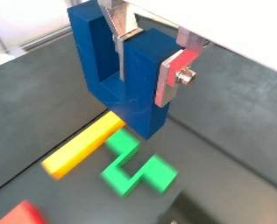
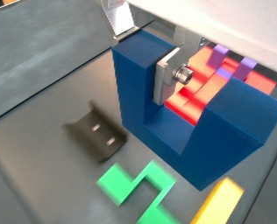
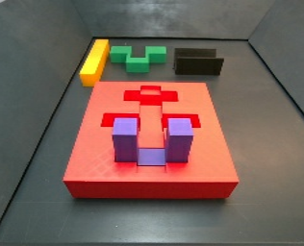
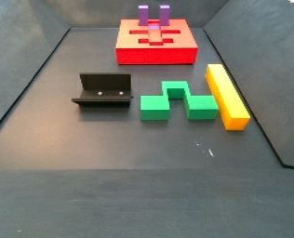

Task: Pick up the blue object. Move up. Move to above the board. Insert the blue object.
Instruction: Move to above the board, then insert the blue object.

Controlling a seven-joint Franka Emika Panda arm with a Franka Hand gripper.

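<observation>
In both wrist views my gripper is shut on one prong of the blue object, a dark blue U-shaped block. I hold it clear above the dark floor. The red board lies on the floor and shows behind the block in a wrist view. Its cross-shaped recess is open. The gripper and the blue object are out of view in both side views.
A purple U-shaped block sits in the board. A green block and a yellow bar lie below the gripper. The fixture stands beside them.
</observation>
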